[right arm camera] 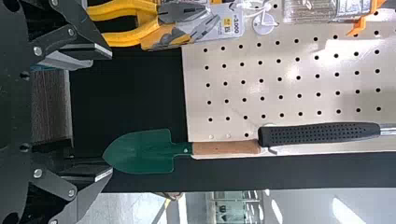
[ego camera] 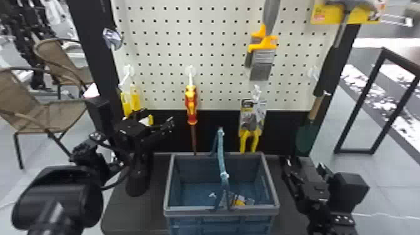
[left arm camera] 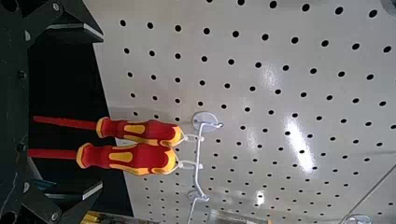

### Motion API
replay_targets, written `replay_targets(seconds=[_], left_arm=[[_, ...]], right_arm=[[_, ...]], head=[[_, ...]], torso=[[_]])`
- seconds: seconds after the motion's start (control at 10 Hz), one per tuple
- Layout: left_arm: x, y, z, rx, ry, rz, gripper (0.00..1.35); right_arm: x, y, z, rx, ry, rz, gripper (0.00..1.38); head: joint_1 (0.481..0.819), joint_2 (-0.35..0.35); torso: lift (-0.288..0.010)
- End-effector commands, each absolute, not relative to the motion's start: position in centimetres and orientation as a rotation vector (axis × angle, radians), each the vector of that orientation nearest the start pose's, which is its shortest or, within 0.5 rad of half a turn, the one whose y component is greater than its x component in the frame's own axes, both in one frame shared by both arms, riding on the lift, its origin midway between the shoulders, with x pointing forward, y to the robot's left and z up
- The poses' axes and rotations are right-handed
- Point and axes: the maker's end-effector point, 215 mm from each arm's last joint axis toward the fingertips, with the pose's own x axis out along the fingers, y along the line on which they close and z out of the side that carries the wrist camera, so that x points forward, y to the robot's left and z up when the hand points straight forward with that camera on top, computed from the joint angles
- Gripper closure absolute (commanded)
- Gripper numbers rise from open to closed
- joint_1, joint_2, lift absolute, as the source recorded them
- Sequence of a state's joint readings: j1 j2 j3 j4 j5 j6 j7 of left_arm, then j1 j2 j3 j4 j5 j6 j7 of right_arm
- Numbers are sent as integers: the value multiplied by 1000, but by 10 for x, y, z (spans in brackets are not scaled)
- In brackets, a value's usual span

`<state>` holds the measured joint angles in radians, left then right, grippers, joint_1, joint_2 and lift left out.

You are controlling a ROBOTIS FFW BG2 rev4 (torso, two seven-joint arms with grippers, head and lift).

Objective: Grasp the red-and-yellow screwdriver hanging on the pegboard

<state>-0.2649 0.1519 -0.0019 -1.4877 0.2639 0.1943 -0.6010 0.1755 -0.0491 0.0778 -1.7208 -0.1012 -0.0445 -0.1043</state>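
- The screwdriver (ego camera: pixel 191 104) hangs handle up and shaft down from a white hook (ego camera: pixel 190 71) on the pegboard (ego camera: pixel 218 37). It sits ahead of your left gripper (ego camera: pixel 161 124), a little to the right of its fingertips, and nothing touches it.
- In your left wrist view, two red-and-yellow handles hang side by side on that hook. Their red shafts point back toward the gap between the fingers but end beyond the tips.
- Your left fingers are spread wide and hold nothing.
- A grey-blue basket (ego camera: pixel 193 211) sits just right of the left fingers and below the screwdriver's tip, with its handle standing up.
- Your right gripper (right arm camera: pixel 102 112) is parked low just to the right of the basket. Its fingers are also spread apart and empty.
- Ahead of the right fingers a green trowel (right arm camera: pixel 144 151) hangs blade down, in line with one fingertip, with a black hammer grip (right arm camera: pixel 320 134) above it.
- Yellow-handled pliers (right arm camera: pixel 140 18) hang beyond the other right finger, and a paintbrush (ego camera: pixel 262 53) hangs higher on the board.
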Motion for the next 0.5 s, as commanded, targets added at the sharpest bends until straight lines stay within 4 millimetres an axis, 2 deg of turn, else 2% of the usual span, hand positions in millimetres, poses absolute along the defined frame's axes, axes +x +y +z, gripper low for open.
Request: replay_targets(seconds=[0.0,0.2,0.4], left_arm=[[643,162,-255,-128,-13,-633,194],[643,150,-252,-110,1,-720,194],[641,128,-251,-98,24,-817,194]], right_arm=[[542,-216,-347,70,-10,-21,398],[542,-216,-347,68,-10,-17,398],[543,-214,-347,67,-10,-14,398]], head=[[549,0],[549,0],[549,0]], torso=[[-100],[-100],[-100]])
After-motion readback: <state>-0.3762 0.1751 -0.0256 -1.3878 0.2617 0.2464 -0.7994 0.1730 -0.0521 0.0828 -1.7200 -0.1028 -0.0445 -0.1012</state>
